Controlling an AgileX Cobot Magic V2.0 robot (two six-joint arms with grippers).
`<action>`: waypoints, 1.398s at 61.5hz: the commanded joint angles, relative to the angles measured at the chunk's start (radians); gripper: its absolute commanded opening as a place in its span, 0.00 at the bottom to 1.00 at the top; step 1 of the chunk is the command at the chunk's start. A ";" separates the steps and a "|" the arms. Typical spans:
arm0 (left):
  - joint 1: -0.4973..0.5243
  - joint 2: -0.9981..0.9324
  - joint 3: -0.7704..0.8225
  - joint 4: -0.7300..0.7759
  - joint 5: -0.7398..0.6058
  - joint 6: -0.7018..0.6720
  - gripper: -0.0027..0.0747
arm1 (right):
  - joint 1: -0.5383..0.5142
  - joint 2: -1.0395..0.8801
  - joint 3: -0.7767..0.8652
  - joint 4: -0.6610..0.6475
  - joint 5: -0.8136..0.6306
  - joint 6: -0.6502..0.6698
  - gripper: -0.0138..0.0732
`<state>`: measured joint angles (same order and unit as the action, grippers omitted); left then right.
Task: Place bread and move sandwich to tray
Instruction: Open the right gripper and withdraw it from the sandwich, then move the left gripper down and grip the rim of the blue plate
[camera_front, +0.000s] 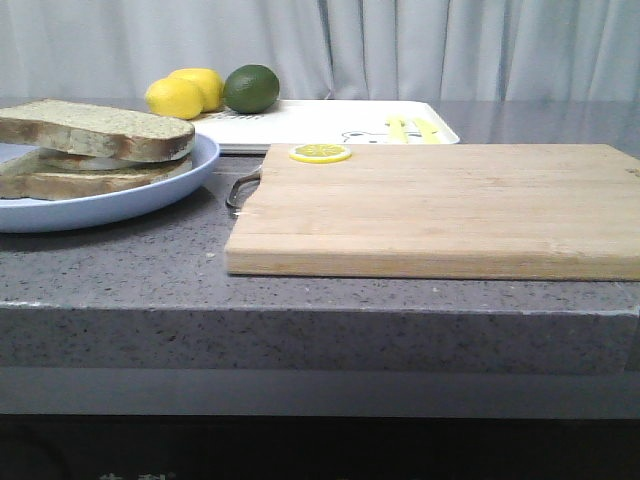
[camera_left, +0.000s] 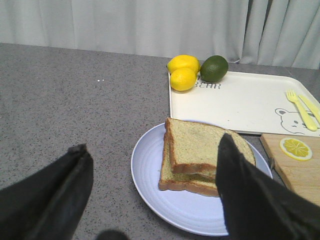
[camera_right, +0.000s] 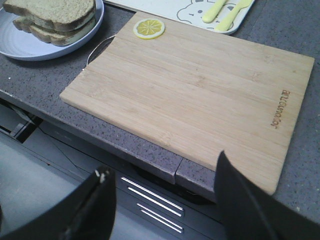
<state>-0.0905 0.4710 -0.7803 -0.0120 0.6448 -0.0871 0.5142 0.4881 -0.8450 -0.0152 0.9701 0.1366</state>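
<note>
Nearest, both grippers hang with fingers spread wide and nothing between them: the right gripper (camera_right: 165, 200) off the front edge of the speckled grey counter (camera_front: 150, 270), the left gripper (camera_left: 155, 195) over the pale blue plate (camera_front: 120, 200). On that plate the bread (camera_front: 95, 130) tops the stack, and the sandwich (camera_front: 90, 175) under it shows what may be a pale sliver of filling, too hidden to tell as egg. Beside it lies the bare wooden cutting board (camera_front: 440, 210) with a lemon slice (camera_front: 320, 153) at its far corner, then the tray (camera_front: 320, 125), partly hidden by the board, holding two lemons (camera_front: 185, 93), a lime (camera_front: 250, 88) and yellow cutlery (camera_front: 410, 128), before grey curtains (camera_front: 400, 45).
</note>
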 joint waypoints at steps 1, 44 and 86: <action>0.002 0.012 -0.030 -0.003 -0.076 -0.010 0.70 | -0.005 -0.035 0.005 -0.017 -0.060 -0.003 0.68; 0.002 0.423 -0.242 0.006 0.323 0.044 0.70 | -0.005 -0.051 0.017 -0.014 -0.031 -0.003 0.68; 0.248 1.022 -0.531 -0.388 0.439 0.330 0.70 | -0.005 -0.051 0.017 -0.014 -0.031 -0.003 0.68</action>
<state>0.1333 1.4948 -1.2718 -0.3196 1.1079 0.2058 0.5142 0.4330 -0.8069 -0.0152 1.0016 0.1380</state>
